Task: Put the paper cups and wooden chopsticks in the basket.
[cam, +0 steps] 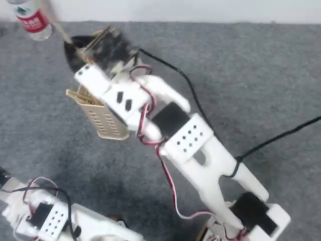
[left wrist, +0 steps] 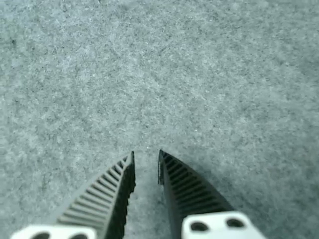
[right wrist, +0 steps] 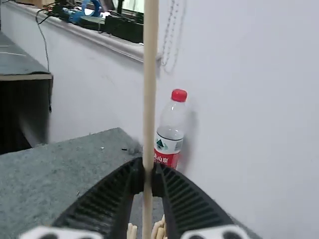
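On the grey tabletop [cam: 261, 75], well into the job by the look of it. Inside the slotted basket [cam: 108, 123], several wooden chopsticks [cam: 83, 96] already in place, ends poking above the rim. Just above them, pinched upright in the closed right gripper [right wrist: 148, 181], one more chopstick [right wrist: 150, 89] — judged to be headed in, not yet let go. Cannot tell about the paper cups: perhaps inside the basket, perhaps behind the arm. Left to do, then: dropping this chopstick, and dealing with any cups that remain. From the high view, the lay of things: the basket on the tabletop, the right arm [cam: 190, 140] stretched over it, a water bottle [cam: 31, 19] beyond at the far edge. From the right wrist view, the detail lacking above — the tight grip on the chopstick, pale ends just beneath. From the left wrist view, the left gripper [left wrist: 146, 169] parted by a narrow gap, holding nothing, low over bare tabletop.
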{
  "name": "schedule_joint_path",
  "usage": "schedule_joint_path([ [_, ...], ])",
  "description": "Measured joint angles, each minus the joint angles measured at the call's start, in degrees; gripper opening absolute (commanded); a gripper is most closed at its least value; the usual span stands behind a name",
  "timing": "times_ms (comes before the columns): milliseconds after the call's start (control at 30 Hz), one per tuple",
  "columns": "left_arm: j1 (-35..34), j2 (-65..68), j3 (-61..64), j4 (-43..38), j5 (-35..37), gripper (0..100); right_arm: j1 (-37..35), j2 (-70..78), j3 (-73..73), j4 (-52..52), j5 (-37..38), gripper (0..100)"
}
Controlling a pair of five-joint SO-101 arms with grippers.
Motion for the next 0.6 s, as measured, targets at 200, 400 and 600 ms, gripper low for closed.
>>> schedule_joint_path([
  [200,0.00,0.00,0.00,0.00,0.00,7,0.35,1.05,0.00,0.00,-2.02,0.9],
  [400,0.00,0.00,0.00,0.00,0.00,7,0.44,1.41,0.00,1.41,-2.20,15.0],
  [600,0.00,0.00,0.00,0.00,0.00,7,0.44,1.14,0.00,6.24,-2.20,16.1],
])
